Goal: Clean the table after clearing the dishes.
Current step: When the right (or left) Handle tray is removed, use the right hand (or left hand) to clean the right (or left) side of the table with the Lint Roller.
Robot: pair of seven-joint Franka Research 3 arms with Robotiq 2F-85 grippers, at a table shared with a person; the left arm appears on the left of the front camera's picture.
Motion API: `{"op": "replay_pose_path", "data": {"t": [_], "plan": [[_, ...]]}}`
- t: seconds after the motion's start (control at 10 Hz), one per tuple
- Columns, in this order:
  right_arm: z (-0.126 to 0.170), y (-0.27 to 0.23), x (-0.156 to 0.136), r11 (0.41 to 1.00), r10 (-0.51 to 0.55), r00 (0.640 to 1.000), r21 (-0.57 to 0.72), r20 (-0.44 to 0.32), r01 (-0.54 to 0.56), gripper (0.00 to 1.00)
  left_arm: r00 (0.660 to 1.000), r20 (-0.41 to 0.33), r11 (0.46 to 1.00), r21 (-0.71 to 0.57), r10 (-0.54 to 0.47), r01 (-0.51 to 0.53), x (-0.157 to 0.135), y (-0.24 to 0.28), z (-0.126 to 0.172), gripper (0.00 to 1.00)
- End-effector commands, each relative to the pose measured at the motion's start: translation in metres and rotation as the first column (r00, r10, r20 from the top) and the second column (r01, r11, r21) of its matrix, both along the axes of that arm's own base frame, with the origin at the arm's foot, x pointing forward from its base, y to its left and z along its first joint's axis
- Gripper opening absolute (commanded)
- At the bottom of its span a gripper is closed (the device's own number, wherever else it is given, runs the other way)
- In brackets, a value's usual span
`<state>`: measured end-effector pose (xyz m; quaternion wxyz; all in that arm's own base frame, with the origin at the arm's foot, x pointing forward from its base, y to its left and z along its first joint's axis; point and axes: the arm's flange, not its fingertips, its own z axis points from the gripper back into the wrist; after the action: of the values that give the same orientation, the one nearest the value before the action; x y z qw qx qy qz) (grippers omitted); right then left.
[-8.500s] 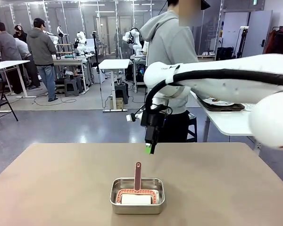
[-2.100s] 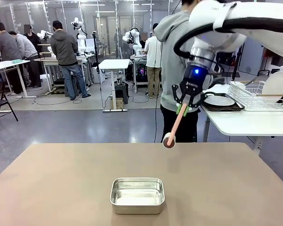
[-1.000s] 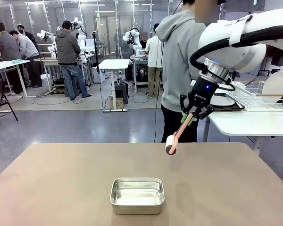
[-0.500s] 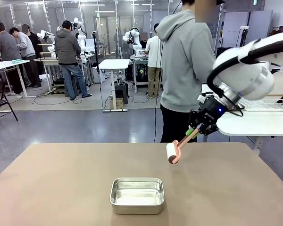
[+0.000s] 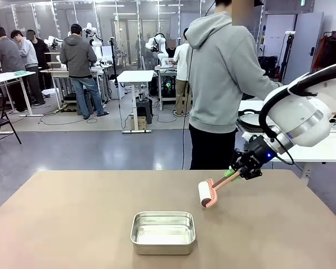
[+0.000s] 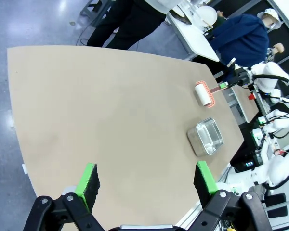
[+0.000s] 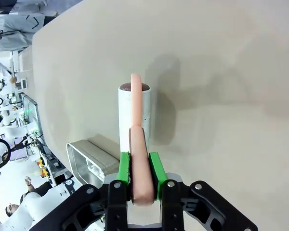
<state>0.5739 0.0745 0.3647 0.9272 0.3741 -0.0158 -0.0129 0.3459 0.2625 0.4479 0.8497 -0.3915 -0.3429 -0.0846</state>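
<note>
The tan table [image 5: 73,224] spans the front view. My right gripper [image 5: 233,172] is shut on the pink handle of a white lint roller [image 5: 206,194], whose head hangs low over the table's far right part; I cannot tell if it touches. The right wrist view shows this gripper [image 7: 138,166] clamping the handle, with the roller [image 7: 133,110] just beyond it above the table [image 7: 221,72]. My left gripper [image 6: 147,180] is open, high over the table [image 6: 111,110], with the roller [image 6: 202,94] far off. A white plate on a dark tray [image 5: 250,120] sits on the white side table.
A steel pan [image 5: 163,231] stands empty near the table's front middle, also seen as the pan [image 6: 204,137] and pan [image 7: 89,156]. A person in a grey hoodie [image 5: 221,73] stands at the far edge by the white side table [image 5: 325,152].
My right gripper has swung down and to the right with the roller. The handle now lies flatter and the roller head is lower, close over the table.
</note>
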Motion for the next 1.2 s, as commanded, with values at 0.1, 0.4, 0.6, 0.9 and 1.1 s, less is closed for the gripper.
{"op": "replay_pose_path", "data": {"t": [0.1, 0.4, 0.6, 0.9, 1.1], "plan": [[-0.027, -0.013, 0.003, 1.000, 0.004, 0.999, 0.016, 0.032, -0.004, 0.22, 1.000, -0.005, 1.000, -0.003, -0.006, 0.006, -0.006, 0.000, 0.002, 1.00], [-0.059, -0.051, -0.003, 1.000, 0.009, 0.999, 0.007, 0.045, -0.010, 0.22, 1.000, -0.005, 1.000, -0.003, -0.006, 0.006, -0.006, 0.000, 0.002, 1.00], [-0.076, -0.087, -0.009, 1.000, -0.002, 1.000, -0.031, 0.030, 0.003, 0.22, 1.000, -0.005, 1.000, -0.003, -0.006, 0.006, -0.006, 0.000, 0.002, 1.00], [-0.091, -0.161, -0.013, 0.999, 0.007, 1.000, -0.031, 0.026, -0.007, 0.22, 1.000, -0.005, 1.000, -0.003, -0.006, 0.006, -0.006, 0.000, 0.002, 1.00], [-0.099, -0.211, -0.016, 1.000, -0.019, 1.000, -0.018, 0.022, 0.019, 0.22, 1.000, -0.005, 1.000, -0.003, -0.006, 0.006, -0.006, 0.000, 0.002, 1.00]]}}
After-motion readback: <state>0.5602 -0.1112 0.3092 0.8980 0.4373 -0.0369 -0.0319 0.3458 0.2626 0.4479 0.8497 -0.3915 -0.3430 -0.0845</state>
